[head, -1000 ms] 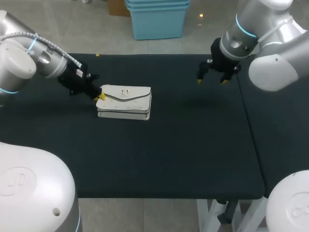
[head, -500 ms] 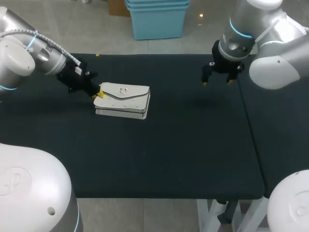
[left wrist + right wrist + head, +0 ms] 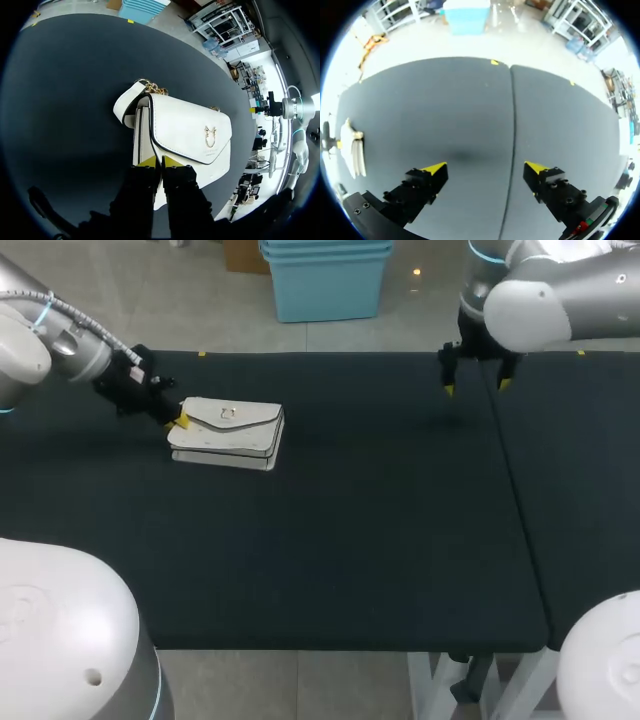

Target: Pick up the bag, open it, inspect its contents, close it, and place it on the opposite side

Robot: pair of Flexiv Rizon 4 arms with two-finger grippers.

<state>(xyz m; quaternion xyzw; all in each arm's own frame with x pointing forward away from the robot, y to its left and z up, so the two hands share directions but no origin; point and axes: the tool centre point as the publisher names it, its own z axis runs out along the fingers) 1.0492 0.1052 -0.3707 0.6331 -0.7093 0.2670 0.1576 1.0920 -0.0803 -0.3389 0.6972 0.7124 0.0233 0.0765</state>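
a: how far along is the task judged to be?

b: only the 1st step, the pick-up, is judged to be under way. the bag (image 3: pixel 227 432) is found on the left part of the table (image 3: pixel 380 540), toward its far edge, and it is gripped at its left end by the left gripper (image 3: pixel 180 421). whether it is raised off the cloth or resting on it cannot be told.

a: how are the jaws set?

b: in the left wrist view the 2 yellow tips are seen pressed almost together, with a thin edge of the bag's end pinched between them. the right gripper (image 3: pixel 475 388) is held over the far right part of the table, well apart from the bag. its 2 fingers are spread wide and nothing is held between them.

a: what is left to be done?

b: opening, inspecting, closing and placing on the opposite side are all judged to be not yet done. a 2nd grip would probably be needed for the opening, and the right gripper is free for it.

a: and what is kept inside the bag?

b: that cannot be told. the flap (image 3: pixel 192 130) is folded down over the front with the gold clasp (image 3: pixel 210 136) at its middle, so the inside is hidden. a gold chain (image 3: pixel 155 88) is seen at the end farthest from the fingers.
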